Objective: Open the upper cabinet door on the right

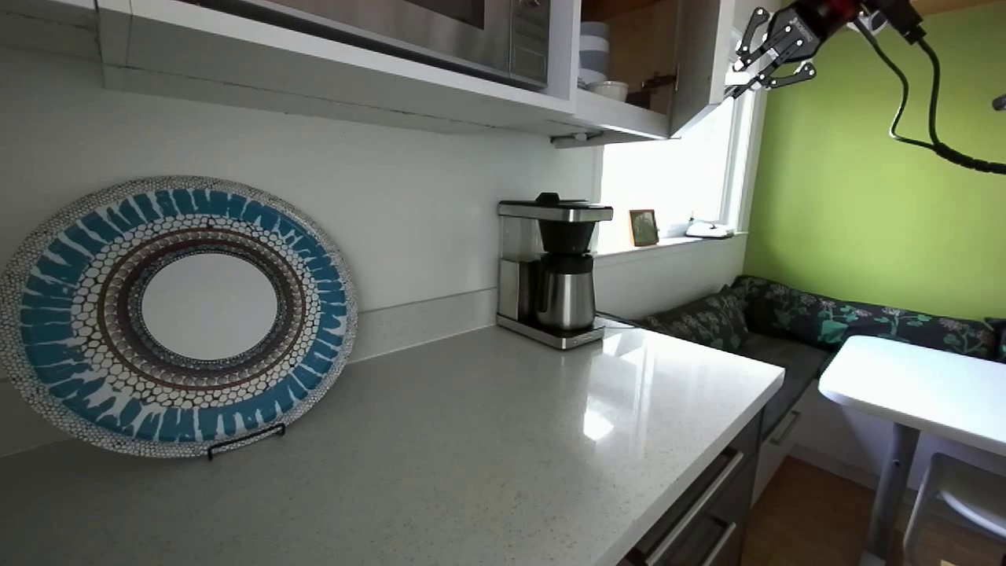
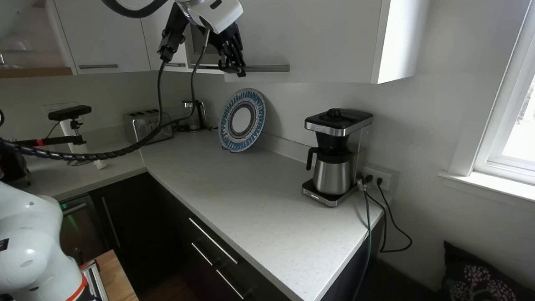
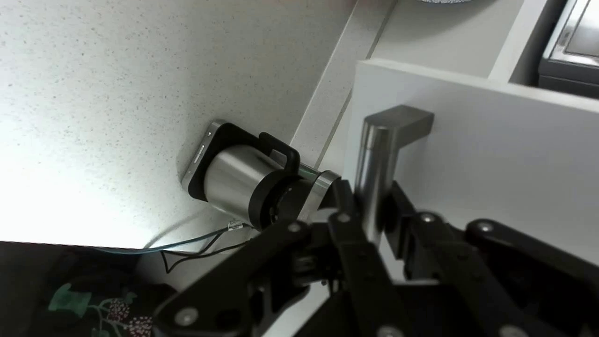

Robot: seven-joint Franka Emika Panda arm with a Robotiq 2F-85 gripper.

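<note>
The white upper cabinet door (image 1: 699, 71) on the right stands swung outward in an exterior view, with its inside face showing. Its front face shows in an exterior view (image 2: 317, 37) and in the wrist view (image 3: 496, 159). The door's metal bar handle (image 3: 376, 164) runs between my gripper's fingers (image 3: 369, 206). The fingers are closed around the bar near one end. In both exterior views, the gripper (image 1: 740, 79) is at the door's handle, and the arm partly hides the handle's left end (image 2: 267, 68) there.
The open cabinet holds stacked dishes and a white bowl (image 1: 608, 90). A microwave (image 1: 528, 39) sits beside it. A coffee maker (image 2: 334, 163) stands on the counter (image 2: 250, 196) below. A round decorated plate (image 1: 189, 401) leans on the wall. A cable (image 2: 104, 154) hangs from the arm.
</note>
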